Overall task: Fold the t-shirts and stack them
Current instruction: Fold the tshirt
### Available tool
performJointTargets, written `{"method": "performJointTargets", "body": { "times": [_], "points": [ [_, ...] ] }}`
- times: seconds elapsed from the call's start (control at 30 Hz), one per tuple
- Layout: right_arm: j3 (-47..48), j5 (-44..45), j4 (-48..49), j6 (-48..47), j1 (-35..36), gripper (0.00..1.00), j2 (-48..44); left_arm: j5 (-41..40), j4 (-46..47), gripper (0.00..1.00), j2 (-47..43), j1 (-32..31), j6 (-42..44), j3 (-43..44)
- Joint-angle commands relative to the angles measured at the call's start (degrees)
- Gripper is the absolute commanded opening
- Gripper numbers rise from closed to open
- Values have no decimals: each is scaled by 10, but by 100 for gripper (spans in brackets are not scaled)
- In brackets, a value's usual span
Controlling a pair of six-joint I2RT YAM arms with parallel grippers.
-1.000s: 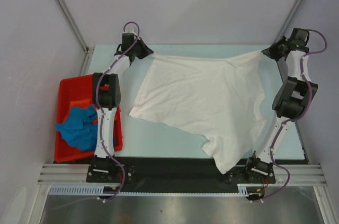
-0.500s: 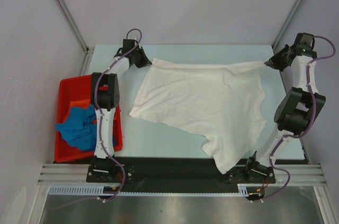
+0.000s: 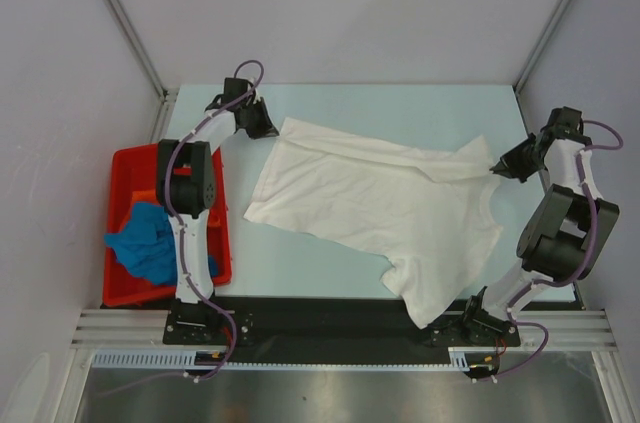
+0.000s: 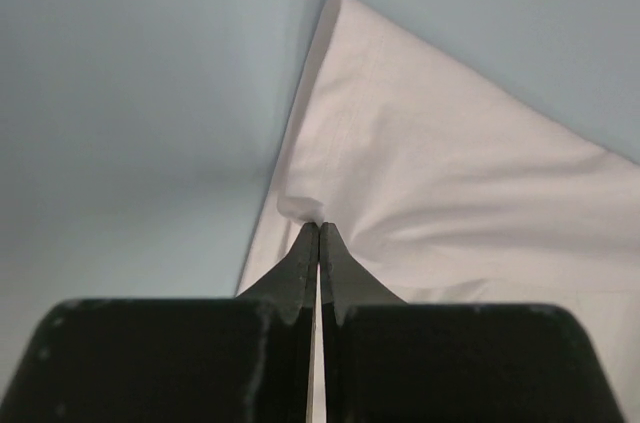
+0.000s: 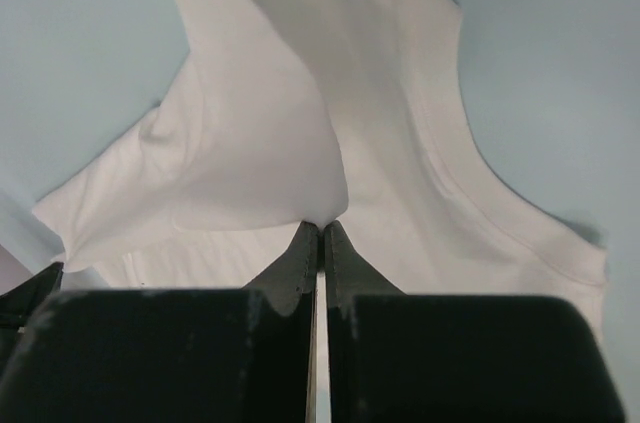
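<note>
We pinch the white t-shirt (image 3: 380, 203) tight: left hand (image 3: 268, 127) at its far-left corner, right hand (image 3: 497, 165) near the bench's (image 3: 400, 103) right edge.

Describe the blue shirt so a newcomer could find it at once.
Find the red bin beside the left edge of the table. The blue shirt lies crumpled inside, spilling over its left rim. Bright blue sets it apart from the orange cloth behind it and the spread white shirt.
</note>
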Motion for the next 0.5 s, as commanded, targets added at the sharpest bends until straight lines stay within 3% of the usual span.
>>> {"method": "performJointTargets", "body": {
  "times": [0.0, 0.47],
  "points": [
    [-11, 14, 19, -6, -9, 0, -39, -16, 0, 0, -55, 9, 20, -48],
    [-108, 17, 34, -6, -25, 0, -66, -19, -2, 0, -43, 8, 22, -63]
  ]
}}
